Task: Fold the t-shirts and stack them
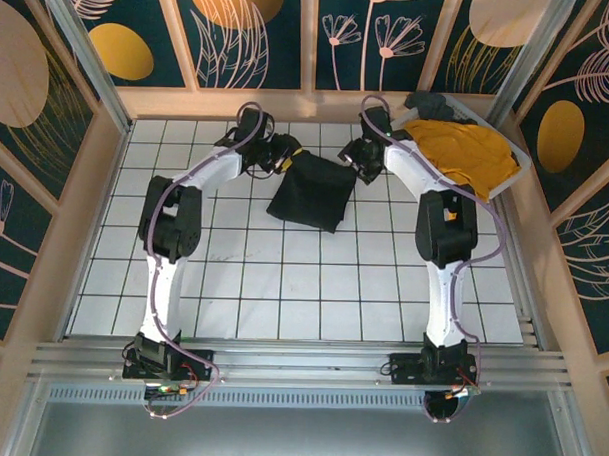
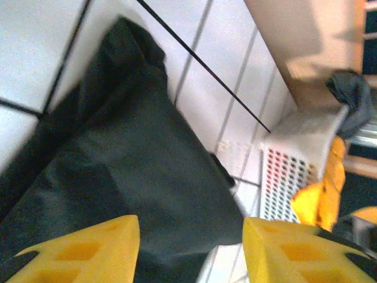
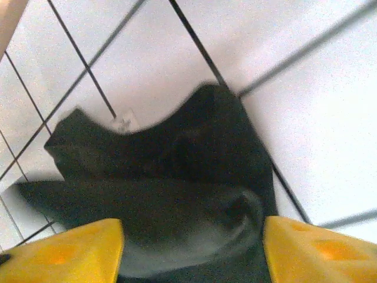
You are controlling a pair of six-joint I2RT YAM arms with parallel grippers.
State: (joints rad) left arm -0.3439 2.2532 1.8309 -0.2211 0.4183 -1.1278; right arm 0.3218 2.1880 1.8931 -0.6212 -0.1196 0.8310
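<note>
A black t-shirt [image 1: 311,193] lies folded into a small rectangle on the tiled table, toward the far middle. My left gripper [image 1: 287,159] hovers at its far left corner and my right gripper [image 1: 355,155] at its far right corner. In the left wrist view the left gripper [image 2: 191,239] stands open, yellow fingers [image 2: 88,250] apart above the black t-shirt [image 2: 129,153]. In the right wrist view the right gripper [image 3: 191,242] is also open over the black t-shirt [image 3: 177,171], gripping nothing. A mustard-yellow t-shirt [image 1: 462,153] lies crumpled in the basket.
The white lattice basket [image 1: 517,165] sits at the far right corner, with a dark grey cloth [image 1: 434,102] at its back. It shows in the left wrist view as the basket [image 2: 288,177]. Wooden walls [image 1: 80,210] bound the table. White tiles [image 1: 302,288] stretch in front.
</note>
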